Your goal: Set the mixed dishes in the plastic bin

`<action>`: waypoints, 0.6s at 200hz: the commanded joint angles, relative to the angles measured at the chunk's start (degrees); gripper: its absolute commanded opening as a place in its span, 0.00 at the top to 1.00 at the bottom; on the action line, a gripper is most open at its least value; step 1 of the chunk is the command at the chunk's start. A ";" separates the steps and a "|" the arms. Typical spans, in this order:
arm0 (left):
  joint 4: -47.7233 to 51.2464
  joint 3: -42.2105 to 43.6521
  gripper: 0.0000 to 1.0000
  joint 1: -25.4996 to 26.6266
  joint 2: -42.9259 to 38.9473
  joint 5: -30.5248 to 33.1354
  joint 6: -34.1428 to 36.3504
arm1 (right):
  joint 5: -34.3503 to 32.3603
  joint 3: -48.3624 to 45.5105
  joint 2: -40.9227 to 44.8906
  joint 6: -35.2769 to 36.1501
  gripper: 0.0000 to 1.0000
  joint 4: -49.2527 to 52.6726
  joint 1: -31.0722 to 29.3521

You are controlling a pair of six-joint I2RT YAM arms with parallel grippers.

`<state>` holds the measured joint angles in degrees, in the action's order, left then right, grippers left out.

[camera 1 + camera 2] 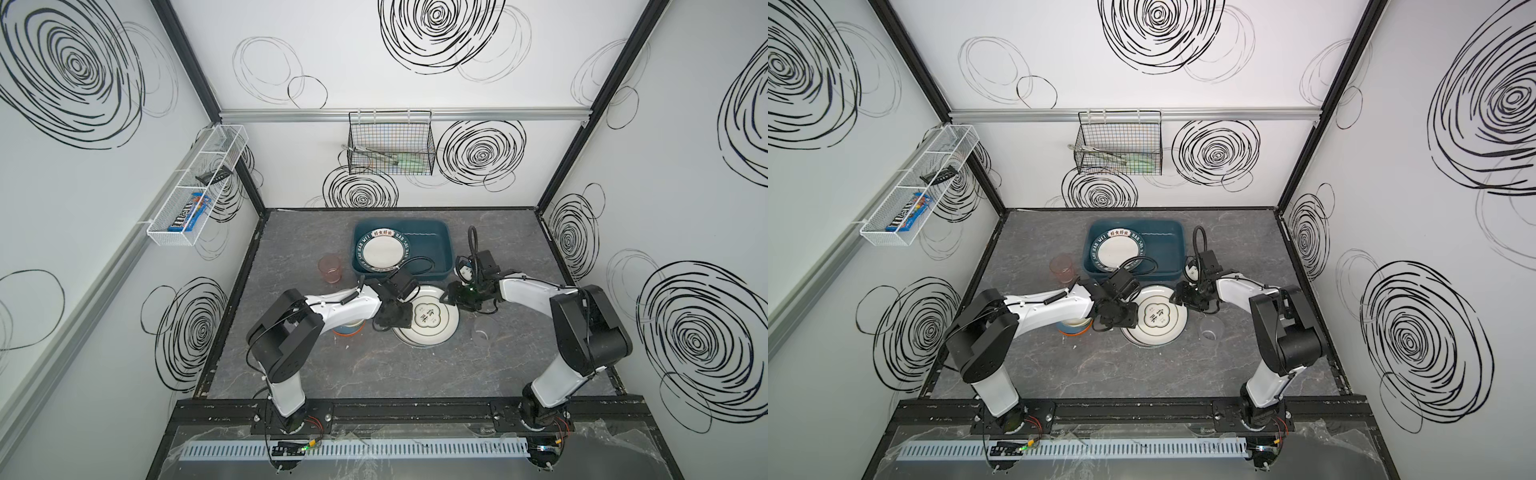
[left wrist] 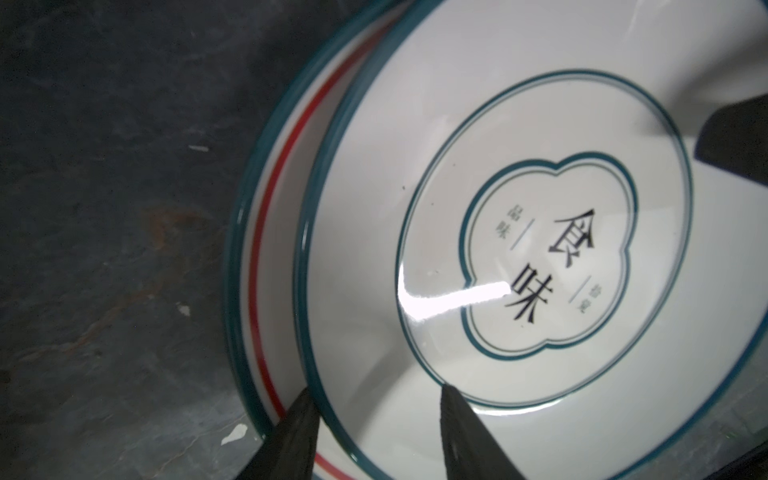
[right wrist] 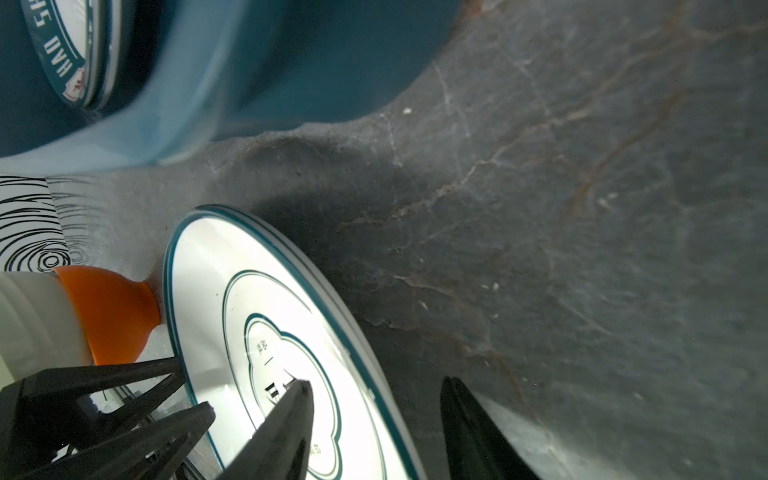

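- The pink tumbler [image 1: 330, 269] stands on the tabletop, left of the plastic bin [image 1: 446, 249] and outside it. The nested bowls [image 1: 348, 328], half hidden under the left arm, are not yet binned either.
- The left gripper [image 2: 376, 388] has its jaws apart, not clamped, with 1 finger inside the rim of the top plate [image 2: 540, 249] and 1 outside.
- That plate is glossy white with teal rings and 2 large characters. It lies off-centre on a red-ringed plate [image 2: 266, 249], just in front of the bin, which already holds 1 plate [image 1: 382, 253].
- The right gripper [image 3: 376, 380] is apart too, straddling the opposite rim. The step looks like taking hold of the top plate. Next, both should close on the rim, lift level and clear the bin's wall.
- The clear tumbler [image 1: 484, 330] waits at the right.
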<state>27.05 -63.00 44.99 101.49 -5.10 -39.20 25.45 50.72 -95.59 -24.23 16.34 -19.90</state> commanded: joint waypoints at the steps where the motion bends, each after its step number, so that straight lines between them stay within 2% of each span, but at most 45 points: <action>1: -1.09 -1.95 0.49 0.38 1.29 -0.72 0.70 | -1.87 -0.05 1.52 0.23 0.44 2.42 0.27; 18: -1.21 -2.04 0.49 0.50 1.47 -0.94 0.79 | -1.91 -0.37 1.53 0.40 0.44 2.50 0.39; 120: -1.92 -1.07 0.49 0.35 0.72 -1.04 0.53 | -1.93 -0.96 3.03 0.67 0.69 3.04 1.46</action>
<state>26.81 -63.51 45.01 102.28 -5.50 -39.00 24.08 50.13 -94.61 -24.05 17.52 -18.87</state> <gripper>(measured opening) 0.512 0.324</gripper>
